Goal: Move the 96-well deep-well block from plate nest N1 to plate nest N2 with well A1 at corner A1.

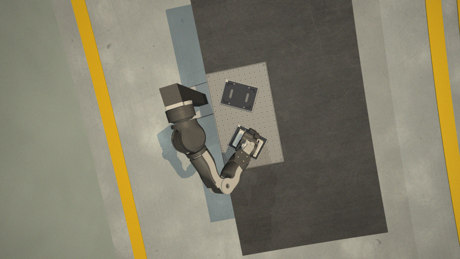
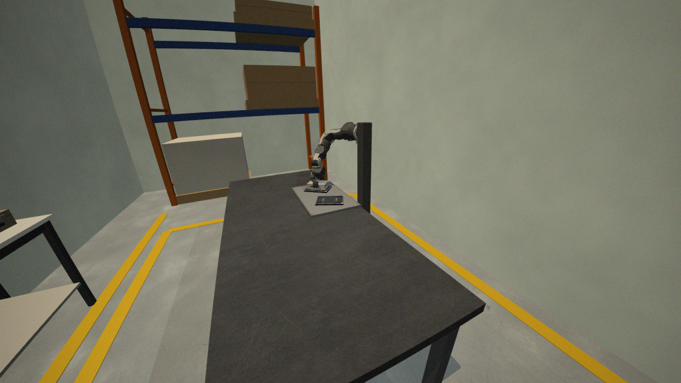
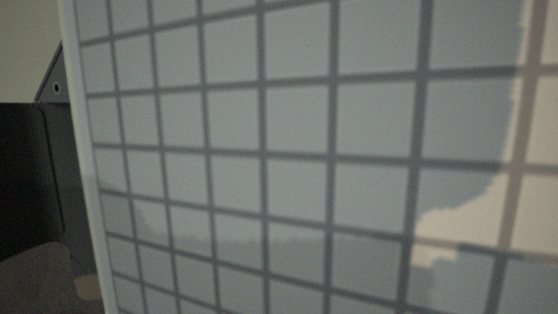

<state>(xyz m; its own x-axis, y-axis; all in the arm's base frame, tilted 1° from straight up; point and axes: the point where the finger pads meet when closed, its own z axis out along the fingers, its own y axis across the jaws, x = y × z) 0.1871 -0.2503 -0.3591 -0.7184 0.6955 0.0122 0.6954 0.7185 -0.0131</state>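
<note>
The white 96-well deep-well block (image 1: 238, 139) (image 2: 323, 184) sits in nest N1 (image 1: 263, 141) on the grey perforated base plate (image 1: 273, 112). In the wrist view its gridded top (image 3: 305, 153) fills the frame from very close. My gripper (image 1: 248, 139) (image 2: 316, 184) is open and low over the block, with its fingers astride it. One dark finger (image 3: 26, 174) hangs just past the block's left edge. The other finger is hidden. Nest N2 (image 1: 238, 95) (image 2: 329, 200) is a dark empty plate with corner locators, further along the base plate.
The base plate (image 2: 314, 208) lies on a long dark table (image 1: 321, 128) near the arm's base. A dark upright post (image 2: 364, 166) stands at the table edge beside nest N2. Shelving with boxes stands behind the table.
</note>
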